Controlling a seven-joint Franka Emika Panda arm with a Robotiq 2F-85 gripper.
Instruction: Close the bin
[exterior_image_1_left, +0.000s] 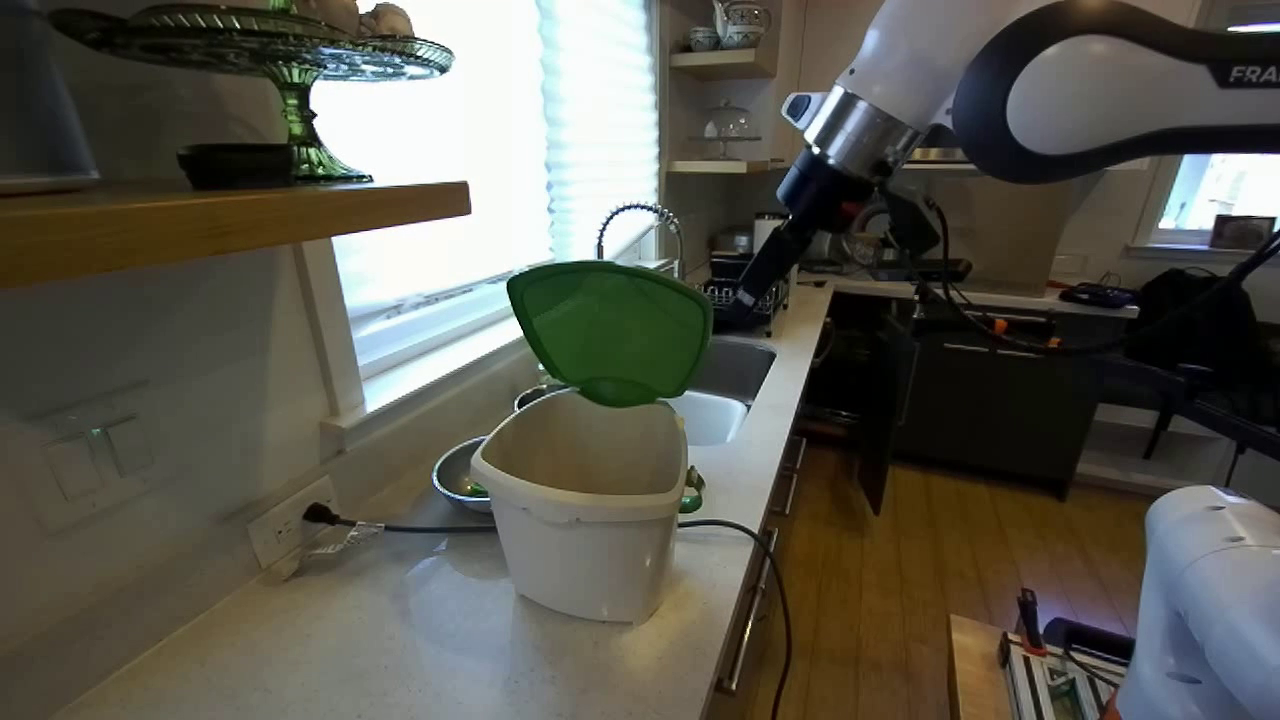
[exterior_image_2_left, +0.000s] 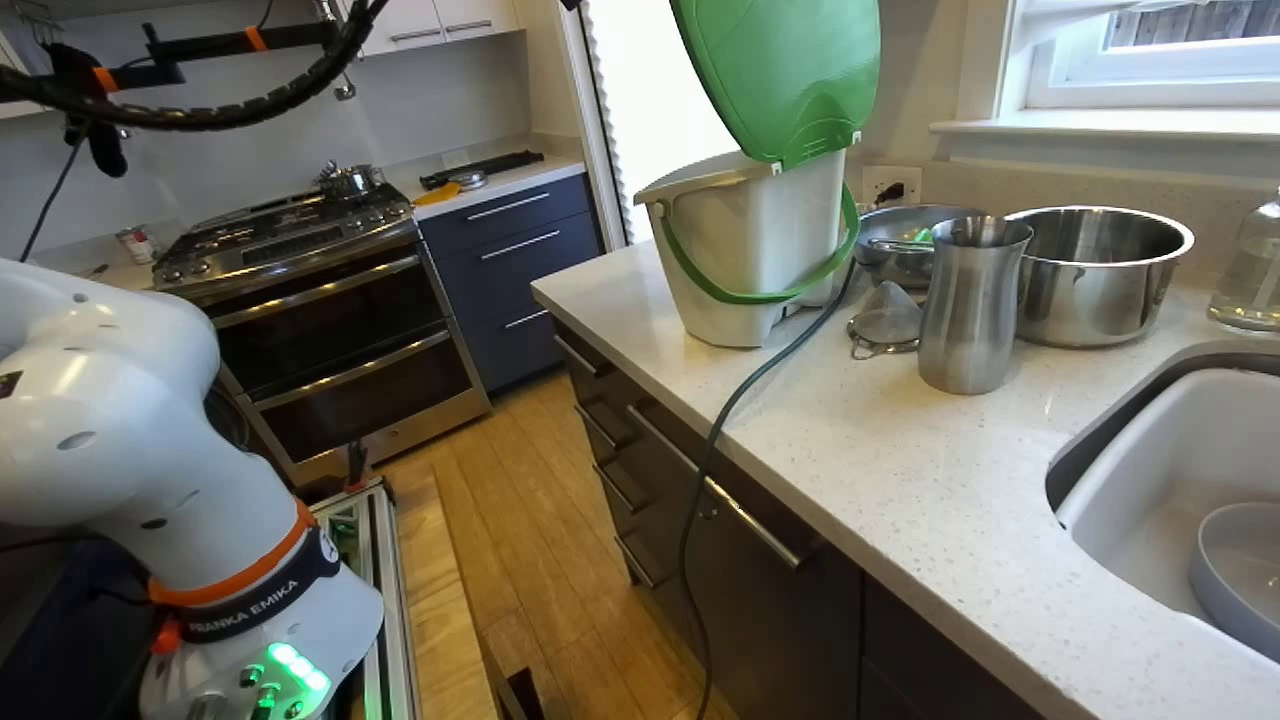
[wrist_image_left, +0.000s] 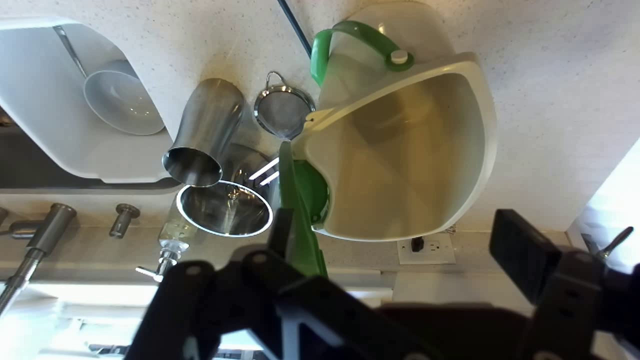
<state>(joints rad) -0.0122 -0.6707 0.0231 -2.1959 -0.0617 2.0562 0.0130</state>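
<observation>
The cream-white bin stands upright on the counter; it also shows in an exterior view and the wrist view. Its green lid stands raised at the hinge, over the sink-side edge, so the bin's mouth is uncovered. The lid also shows in an exterior view and, nearly edge-on, in the wrist view. My gripper is wide open and empty. Its left finger overlaps the lid's outer side in the wrist view; contact cannot be told. In an exterior view the gripper is beyond the lid.
A steel cup, steel pot, strainer and steel bowl stand between bin and sink. A cable runs past the bin over the counter edge. A wooden shelf juts from the wall.
</observation>
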